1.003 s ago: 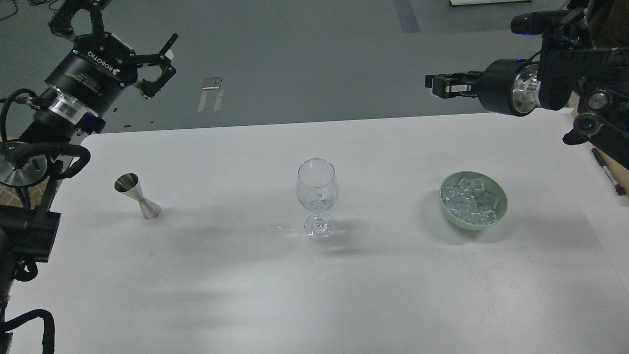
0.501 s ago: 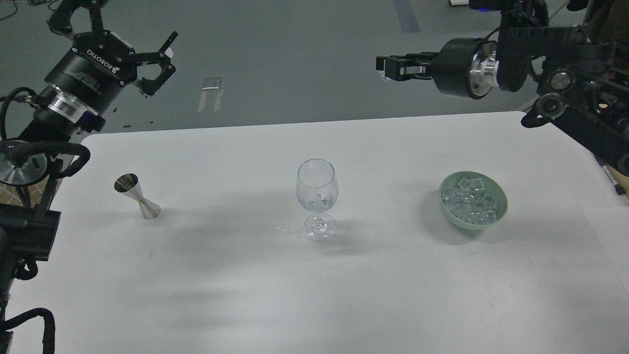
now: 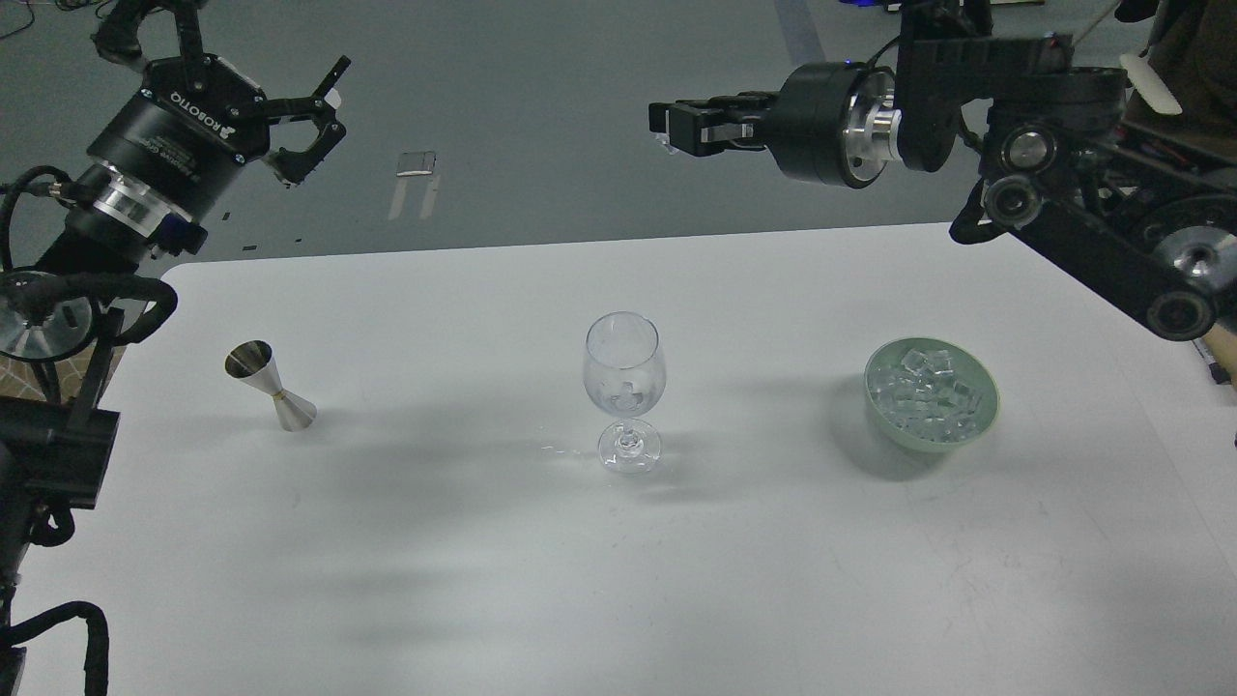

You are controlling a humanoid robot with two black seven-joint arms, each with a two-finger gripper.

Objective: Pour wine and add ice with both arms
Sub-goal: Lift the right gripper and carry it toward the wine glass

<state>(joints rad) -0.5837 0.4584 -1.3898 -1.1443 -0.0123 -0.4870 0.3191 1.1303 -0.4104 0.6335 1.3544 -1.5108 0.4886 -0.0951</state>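
Note:
A clear wine glass point(image 3: 623, 372) stands upright at the table's middle, with what looks like an ice cube in its bowl. A pale green bowl point(image 3: 981, 425) at the right holds several clear ice cubes point(image 3: 930, 394). A steel jigger point(image 3: 273, 387) stands at the left. My left gripper point(image 3: 322, 118) is open and empty, high above the table's far left corner. My right gripper point(image 3: 667, 130) points left, high behind the table and roughly above the glass. Its fingers are close together, with a small pale glassy bit at their tips.
The white table point(image 3: 618, 561) has a small wet streak point(image 3: 553, 449) just left of the glass's foot. A black marker point(image 3: 1213, 350) lies at the right edge under my right arm. Grey floor lies beyond the far edge.
My right gripper has swung left and slightly up, from above the bowl's side to about above the glass, keeping the pale bit at its tips. The left arm barely moved.

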